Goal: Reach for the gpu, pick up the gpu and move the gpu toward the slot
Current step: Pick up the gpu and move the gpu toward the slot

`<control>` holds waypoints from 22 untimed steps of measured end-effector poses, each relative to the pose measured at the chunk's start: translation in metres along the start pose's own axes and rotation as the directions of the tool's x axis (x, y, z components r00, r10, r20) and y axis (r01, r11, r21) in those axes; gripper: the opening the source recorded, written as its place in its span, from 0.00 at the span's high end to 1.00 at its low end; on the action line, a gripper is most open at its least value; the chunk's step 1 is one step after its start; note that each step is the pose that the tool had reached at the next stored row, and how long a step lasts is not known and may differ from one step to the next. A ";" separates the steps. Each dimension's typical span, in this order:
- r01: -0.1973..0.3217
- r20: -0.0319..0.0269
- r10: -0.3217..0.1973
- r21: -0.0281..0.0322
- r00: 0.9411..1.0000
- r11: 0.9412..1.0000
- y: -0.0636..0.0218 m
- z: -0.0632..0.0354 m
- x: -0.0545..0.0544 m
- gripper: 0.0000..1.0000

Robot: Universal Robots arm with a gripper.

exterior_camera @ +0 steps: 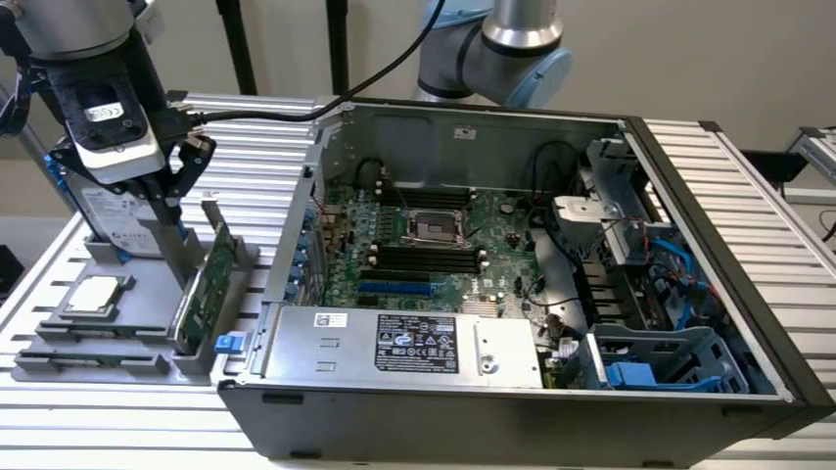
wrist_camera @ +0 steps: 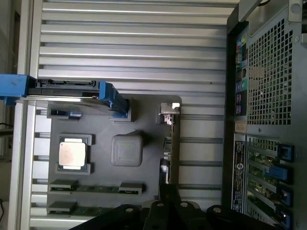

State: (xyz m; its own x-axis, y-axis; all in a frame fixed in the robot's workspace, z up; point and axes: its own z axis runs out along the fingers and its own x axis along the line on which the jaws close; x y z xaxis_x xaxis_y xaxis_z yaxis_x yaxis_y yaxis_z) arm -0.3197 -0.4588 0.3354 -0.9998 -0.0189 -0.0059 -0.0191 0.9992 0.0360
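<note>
Gripper (wrist_camera: 166,194) hangs low over the grey holder (exterior_camera: 78,367), closest to the gpu (exterior_camera: 207,284). Whether it is open or closed cannot be told, nor whether it touches the card. Gpu stands on its long edge in a groove along the holder side nearest the case (exterior_camera: 523,411), silver bracket (wrist_camera: 169,112) at one end. Holder sits on the ribbed table (exterior_camera: 758,196), at the exterior view's left of the open case. Drive (exterior_camera: 117,220) with blue rails stands upright in the holder beside the gripper; processor (exterior_camera: 94,294) lies flat in its recess. Blue slot (exterior_camera: 395,289) on the motherboard (exterior_camera: 444,240) is well apart from the gpu
</note>
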 end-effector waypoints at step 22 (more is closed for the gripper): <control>-0.001 0.003 0.001 0.007 1.000 1.000 -0.0057 0.0146 0.001 0.58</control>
State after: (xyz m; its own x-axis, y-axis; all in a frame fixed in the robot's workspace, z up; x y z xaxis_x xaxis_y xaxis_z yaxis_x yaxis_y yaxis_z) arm -0.3203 -0.4639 0.3206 -0.9998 -0.0174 -0.0085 -0.0176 0.9994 0.0291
